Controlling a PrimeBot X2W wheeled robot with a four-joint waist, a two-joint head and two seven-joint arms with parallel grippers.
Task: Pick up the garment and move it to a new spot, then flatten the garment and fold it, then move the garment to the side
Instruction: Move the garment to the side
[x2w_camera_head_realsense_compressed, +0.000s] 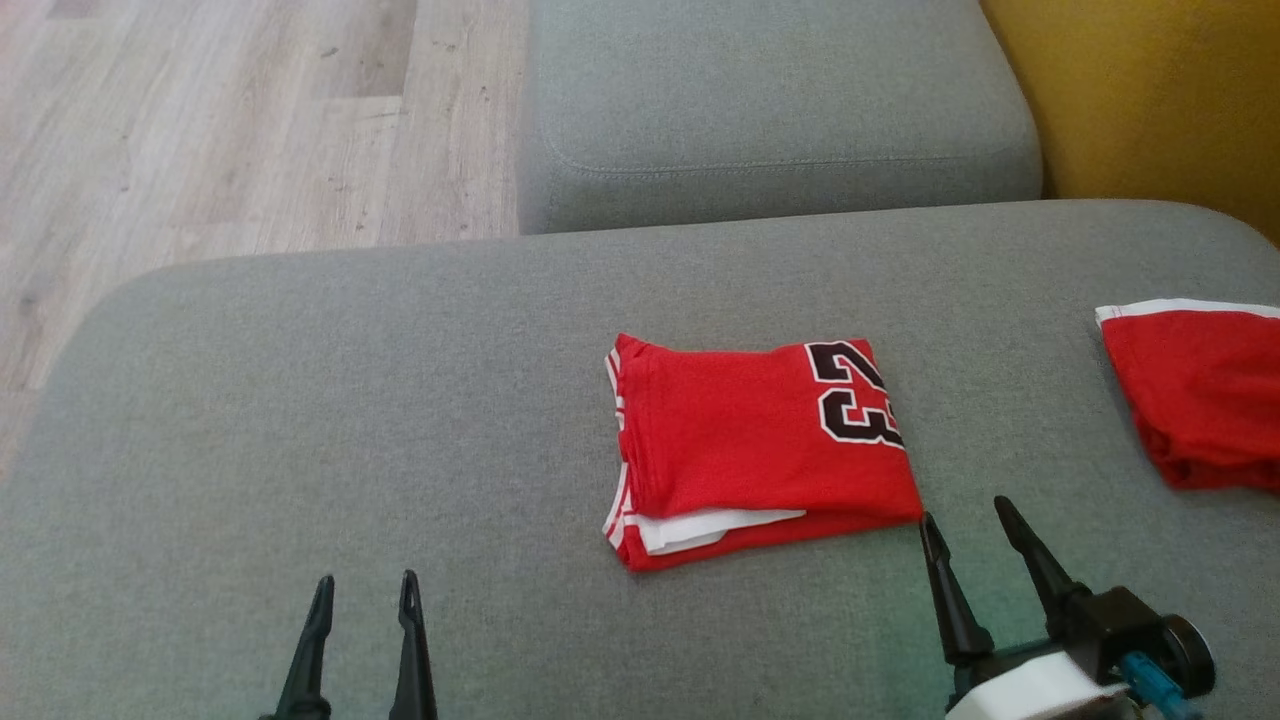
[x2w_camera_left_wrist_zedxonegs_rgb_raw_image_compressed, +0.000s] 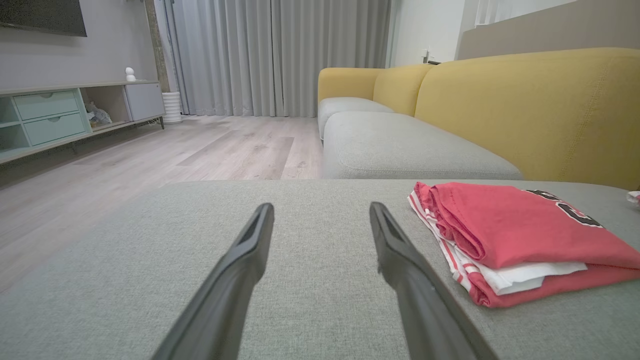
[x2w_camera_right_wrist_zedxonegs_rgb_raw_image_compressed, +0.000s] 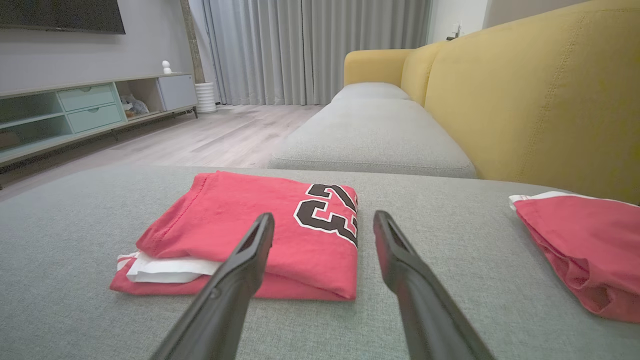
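The garment is a red jersey with black and white numerals, folded into a neat rectangle on the grey sofa cushion. White trim shows along its left and near edges. My right gripper stands open just off the jersey's near right corner, nothing between its fingers. In the right wrist view the garment lies straight ahead, past the right gripper. My left gripper is open well to the left, over bare cushion. The left wrist view has the left gripper open, with the garment at its right.
A second red garment with a white hem lies at the cushion's right edge, also in the right wrist view. Another grey seat cushion sits beyond, with a yellow backrest to the right and wooden floor to the left.
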